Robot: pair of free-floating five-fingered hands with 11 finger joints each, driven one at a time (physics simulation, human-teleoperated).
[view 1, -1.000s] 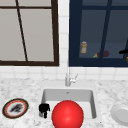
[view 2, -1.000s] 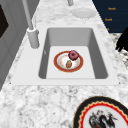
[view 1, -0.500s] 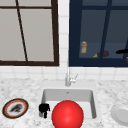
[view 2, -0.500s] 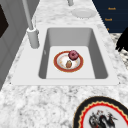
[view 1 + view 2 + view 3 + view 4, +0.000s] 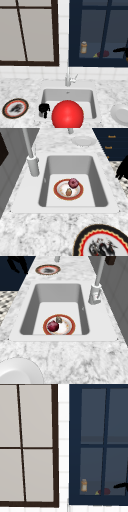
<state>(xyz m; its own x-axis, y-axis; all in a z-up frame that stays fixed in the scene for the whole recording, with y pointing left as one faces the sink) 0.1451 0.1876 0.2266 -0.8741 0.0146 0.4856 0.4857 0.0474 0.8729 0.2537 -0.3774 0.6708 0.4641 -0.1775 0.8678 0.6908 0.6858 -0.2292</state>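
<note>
The right hand has moved left, further into view; left hand [image 5: 44, 109] stays over the sink [image 5: 93, 105] edge, fingers curled on nothing; right hand's [image 5: 121, 50] fingers unclear.

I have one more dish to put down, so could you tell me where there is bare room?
Bare marble counter lies between the white sink and the plain white plate, and between the sink and the black-rimmed patterned plate. The basin has bare room too: the red-rimmed plate with food takes only part of its floor. The left hand hangs by its left rim.
</note>
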